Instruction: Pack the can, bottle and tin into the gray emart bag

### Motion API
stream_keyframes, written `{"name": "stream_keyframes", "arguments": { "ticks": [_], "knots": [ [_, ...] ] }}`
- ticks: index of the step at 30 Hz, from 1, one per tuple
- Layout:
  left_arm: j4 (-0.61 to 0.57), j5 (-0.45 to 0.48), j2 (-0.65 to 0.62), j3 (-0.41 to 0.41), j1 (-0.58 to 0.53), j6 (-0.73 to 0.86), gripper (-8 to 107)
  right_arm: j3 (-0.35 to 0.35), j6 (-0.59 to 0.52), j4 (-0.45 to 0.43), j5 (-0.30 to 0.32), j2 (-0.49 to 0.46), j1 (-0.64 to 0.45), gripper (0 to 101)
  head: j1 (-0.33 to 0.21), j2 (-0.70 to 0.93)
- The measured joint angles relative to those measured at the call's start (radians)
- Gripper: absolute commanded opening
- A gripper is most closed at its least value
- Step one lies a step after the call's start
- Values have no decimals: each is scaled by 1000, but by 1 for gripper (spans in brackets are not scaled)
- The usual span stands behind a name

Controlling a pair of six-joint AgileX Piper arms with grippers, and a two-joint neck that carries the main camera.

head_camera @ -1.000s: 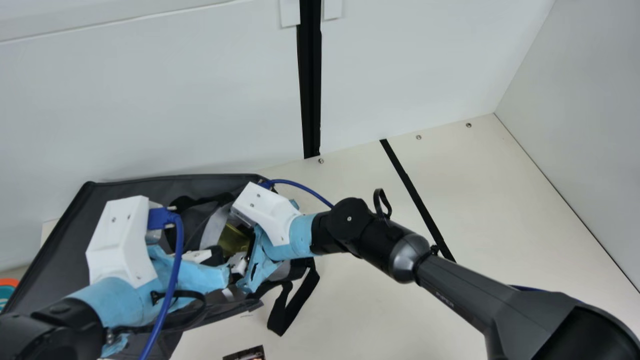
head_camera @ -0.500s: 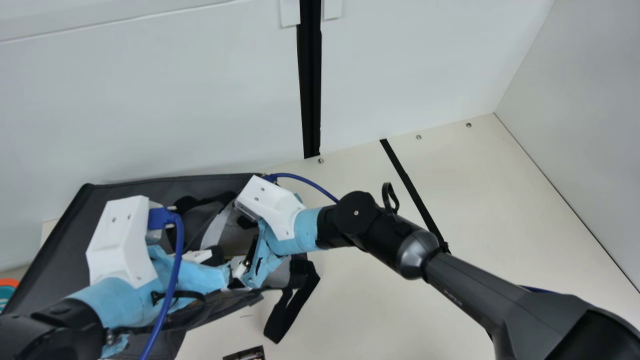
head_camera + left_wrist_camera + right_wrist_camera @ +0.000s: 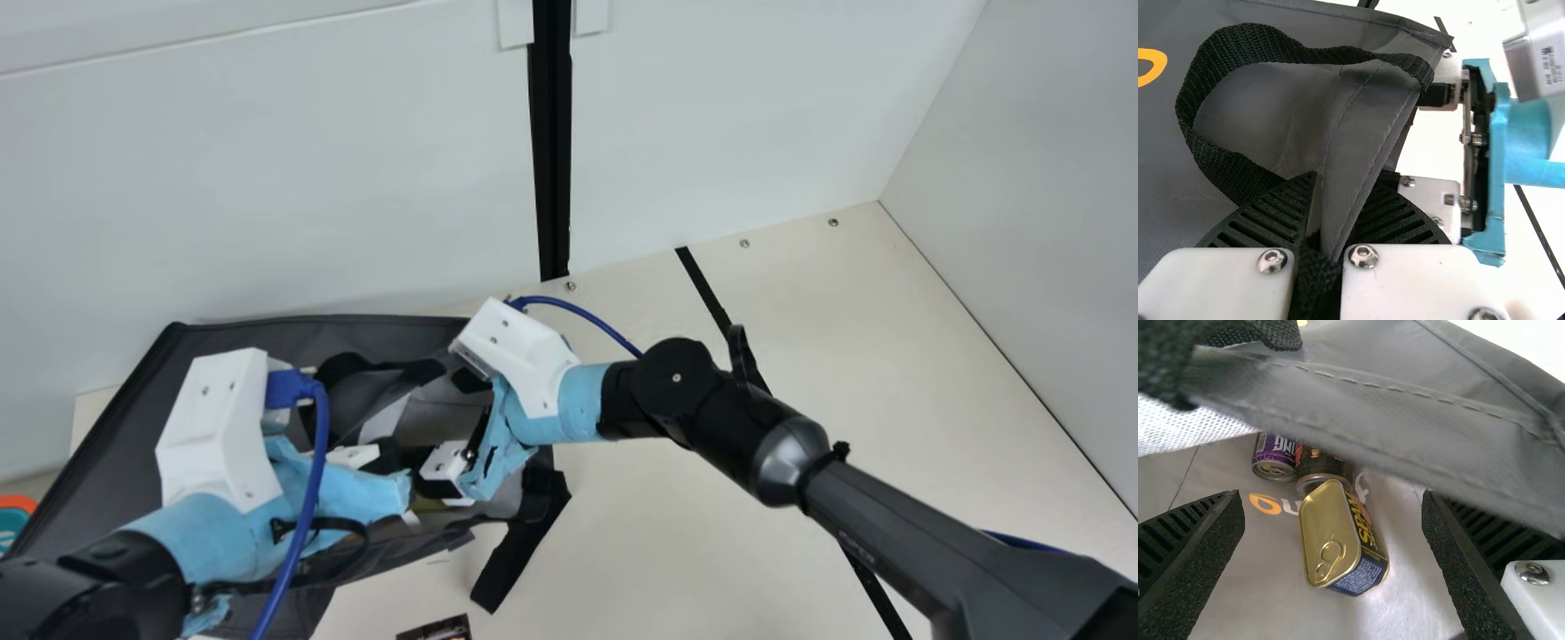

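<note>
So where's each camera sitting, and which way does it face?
Main view: on my neck, looking down over the gray bag, my left arm and right arm.
Left wrist view: on my left wrist, facing the bag's edge in its shut jaws.
Right wrist view: on my right wrist, facing into the bag, tin beyond its open jaws.
All three share the bag.

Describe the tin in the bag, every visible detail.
The rounded rectangular tin shows a closed, shiny, metal-looking gold end with a pull ring; a dark blue label with yellow lettering covers its side. It rests in the gray bag beside a dark can, contact unclear, between the right end effector's open fingers, touching neither.
</note>
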Motion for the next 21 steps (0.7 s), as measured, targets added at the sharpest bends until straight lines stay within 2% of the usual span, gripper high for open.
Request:
{"name": "stream_keyframes", "arguments": {
  "ticks": [21],
  "knots": [
    [0, 0, 0, 0, 0, 0, 10, 137, 119, -80, -55, -198, -48, 91, 0, 2]
  ]
}}
